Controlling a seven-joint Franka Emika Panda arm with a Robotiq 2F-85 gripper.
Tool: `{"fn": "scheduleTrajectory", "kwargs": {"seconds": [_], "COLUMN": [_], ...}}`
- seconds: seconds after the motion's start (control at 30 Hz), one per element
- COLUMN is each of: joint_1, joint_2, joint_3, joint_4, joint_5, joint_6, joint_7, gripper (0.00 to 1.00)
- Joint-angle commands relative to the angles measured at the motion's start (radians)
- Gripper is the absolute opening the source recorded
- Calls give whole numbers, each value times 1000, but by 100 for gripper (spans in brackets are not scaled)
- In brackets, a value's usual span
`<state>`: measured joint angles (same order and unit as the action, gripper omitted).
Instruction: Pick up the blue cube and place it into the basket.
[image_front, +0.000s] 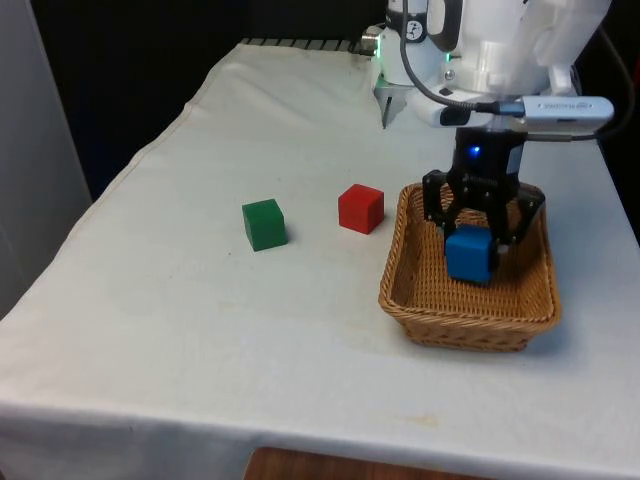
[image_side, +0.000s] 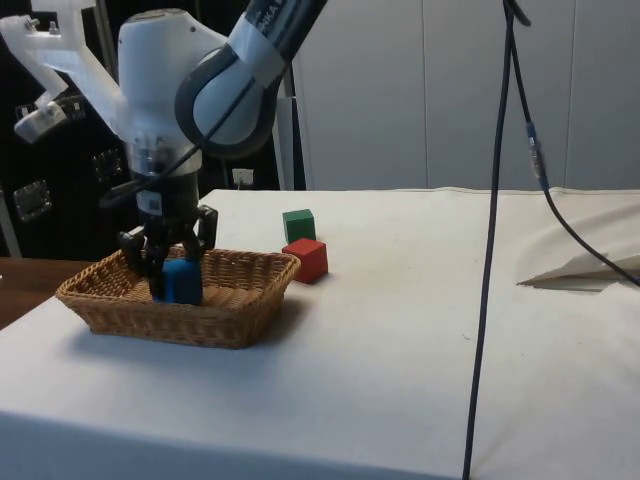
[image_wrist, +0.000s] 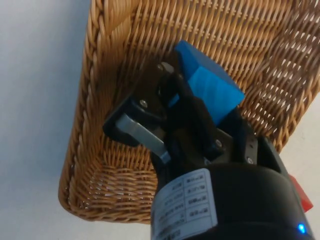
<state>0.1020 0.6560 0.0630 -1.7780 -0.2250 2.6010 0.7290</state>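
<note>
The blue cube sits between the fingers of the gripper, which is closed on it and holds it low inside the basket, with the wicker walls rising around both; whether the cube touches the basket floor cannot be told. Outside the basket, on the white cloth, a red cube stands near the basket wall toward the front view's left of the gripper. A green cube stands farther out on that same side, apart from the red one.
</note>
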Motion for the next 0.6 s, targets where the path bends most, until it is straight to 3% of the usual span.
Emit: {"fn": "scheduleTrajectory", "kwargs": {"seconds": [0.0,0.3,0.57], "joint_1": [1,0,-1], "joint_2": [0,-1,-7], "joint_3": [0,2,3], "joint_4": [1,2,1], "joint_5": [-1,1,2], "joint_6": [0,-2,-8], "joint_7": [1,-1,-2], "gripper": [11,97,100]}}
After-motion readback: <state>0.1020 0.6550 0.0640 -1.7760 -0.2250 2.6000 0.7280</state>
